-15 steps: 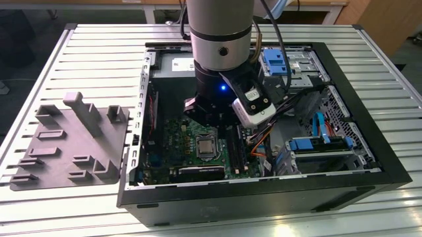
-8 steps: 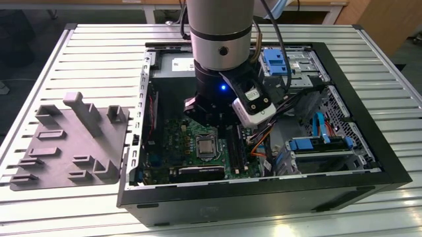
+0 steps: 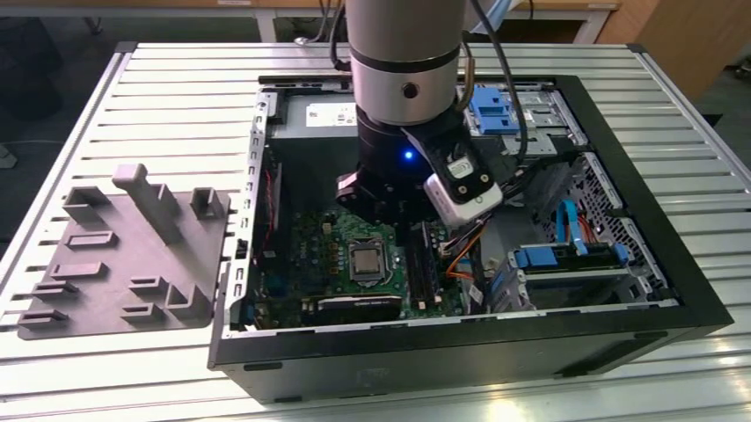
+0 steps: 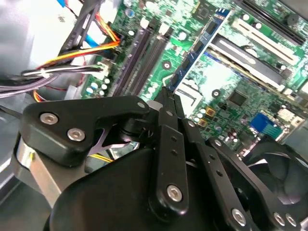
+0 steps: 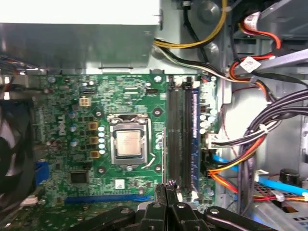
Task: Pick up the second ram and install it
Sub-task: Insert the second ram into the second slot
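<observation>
My gripper [image 3: 407, 230] is down inside the open computer case, over the motherboard [image 3: 317, 255]. Its fingers are shut on the second ram [image 4: 195, 50], a slim dark board with small chips that runs out from the fingertips [image 4: 168, 96]. In the first wrist view the ram [image 5: 165, 154] is seen edge-on, hanging beside the long black memory slots [image 5: 182, 134] on the side nearer the processor socket [image 5: 129, 143]. In the second wrist view one of these slots [image 4: 144, 53] lies bare next to the ram; the other already holds a ram. I cannot tell whether the ram touches a slot.
A grey plastic tray [image 3: 123, 255] with raised blocks lies on the slatted table at the exterior view's left. Bundles of orange, black and yellow cables [image 5: 250, 144] crowd the far side of the slots. Blue drive brackets [image 3: 564, 255] and the case wall [image 3: 470, 338] hem the arm in.
</observation>
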Motion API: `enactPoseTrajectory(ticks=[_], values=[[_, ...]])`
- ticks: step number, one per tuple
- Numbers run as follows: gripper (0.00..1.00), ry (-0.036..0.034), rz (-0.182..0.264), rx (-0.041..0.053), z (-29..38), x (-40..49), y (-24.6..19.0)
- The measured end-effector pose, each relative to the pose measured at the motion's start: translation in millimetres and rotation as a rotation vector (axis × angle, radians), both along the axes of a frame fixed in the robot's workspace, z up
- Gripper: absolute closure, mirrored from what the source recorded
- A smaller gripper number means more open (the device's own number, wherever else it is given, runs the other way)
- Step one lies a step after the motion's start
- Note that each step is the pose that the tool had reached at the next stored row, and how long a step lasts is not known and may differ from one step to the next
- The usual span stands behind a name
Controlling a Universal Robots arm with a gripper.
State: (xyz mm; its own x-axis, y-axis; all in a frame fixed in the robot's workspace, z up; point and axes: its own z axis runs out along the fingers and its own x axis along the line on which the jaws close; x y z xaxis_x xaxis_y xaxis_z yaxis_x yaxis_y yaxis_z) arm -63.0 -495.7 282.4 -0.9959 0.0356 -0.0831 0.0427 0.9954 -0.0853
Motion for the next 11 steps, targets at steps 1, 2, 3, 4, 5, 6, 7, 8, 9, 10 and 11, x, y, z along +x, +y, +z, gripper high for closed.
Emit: enactPoseTrajectory(ticks=[1,2,3,4,5,6,7,8,9,10,11], values=[[0.88,-0.0001,0.000,0.0002,-0.1,2.1,0.0],[0.88,0.0000,0.001,0.0006,-0.1,3.7,0.0],[0.88,0.0000,0.002,0.0015,0.0,5.5,-0.1],[0.88,0.0001,0.003,0.0035,0.0,7.7,-0.1],[0.88,0.0000,0.005,0.0076,-0.1,9.2,0.0],[0.88,0.0000,0.008,0.0139,-0.1,10.3,0.0],[0.88,-0.0002,0.011,0.0241,-0.1,11.1,0.0],[0.88,-0.0001,0.014,0.0334,-0.1,11.6,0.0],[0.88,0.0000,0.017,0.0423,-0.1,12.0,0.0],[0.88,-0.0001,0.019,0.0476,0.0,12.3,0.0],[0.88,-0.0001,0.021,0.0490,-0.2,12.9,0.0]])
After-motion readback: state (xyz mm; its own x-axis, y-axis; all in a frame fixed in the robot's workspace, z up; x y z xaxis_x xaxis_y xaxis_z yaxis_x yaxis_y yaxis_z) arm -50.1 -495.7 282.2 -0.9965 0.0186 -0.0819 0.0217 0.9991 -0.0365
